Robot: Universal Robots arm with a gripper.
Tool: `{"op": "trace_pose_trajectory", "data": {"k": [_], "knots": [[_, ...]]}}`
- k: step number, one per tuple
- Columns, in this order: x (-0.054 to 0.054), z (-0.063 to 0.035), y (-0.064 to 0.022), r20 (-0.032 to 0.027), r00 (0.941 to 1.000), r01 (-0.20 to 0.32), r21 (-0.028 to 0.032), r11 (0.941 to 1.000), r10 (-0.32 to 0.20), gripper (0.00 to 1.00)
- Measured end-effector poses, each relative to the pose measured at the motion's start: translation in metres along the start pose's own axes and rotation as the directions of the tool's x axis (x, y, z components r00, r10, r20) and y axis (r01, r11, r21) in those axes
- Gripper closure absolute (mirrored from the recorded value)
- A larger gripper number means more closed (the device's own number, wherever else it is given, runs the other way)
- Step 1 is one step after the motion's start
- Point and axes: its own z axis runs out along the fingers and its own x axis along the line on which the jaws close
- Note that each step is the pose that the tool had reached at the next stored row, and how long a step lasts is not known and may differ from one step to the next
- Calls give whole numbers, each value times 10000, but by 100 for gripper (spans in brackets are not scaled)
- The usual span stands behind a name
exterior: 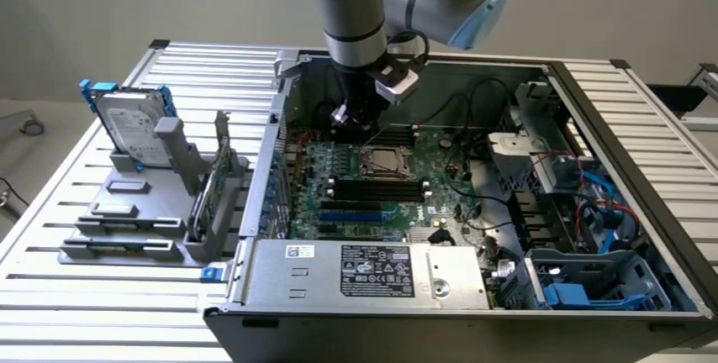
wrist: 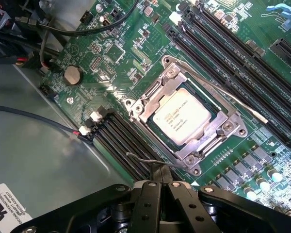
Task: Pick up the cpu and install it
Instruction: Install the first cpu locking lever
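Table: you look at a slatted metal table (exterior: 67,296) in front of a plain grey wall, and an open computer case (exterior: 449,334) lies on it.
Board: the green motherboard (exterior: 348,170) lies flat inside the case.
Cpu: the cpu (wrist: 182,116) sits flat in the metal-framed socket (wrist: 140,104) of the board, with its silvery top up.
Claw: the gripper (wrist: 161,170) hangs over the board just beside the socket. You see its fingers pressed together with nothing between them.
Left side: on the exterior view's left, a grey holder (exterior: 124,220) carries the hard drive (exterior: 126,123) in its blue bracket, upright and well apart from the arm.
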Motion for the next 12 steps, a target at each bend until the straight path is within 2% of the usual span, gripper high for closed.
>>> {"op": "trace_pose_trajectory", "data": {"k": [12], "knots": [[-8, 83, 15, -90, 9999, 51, -75, 10000, -52, 89]]}}
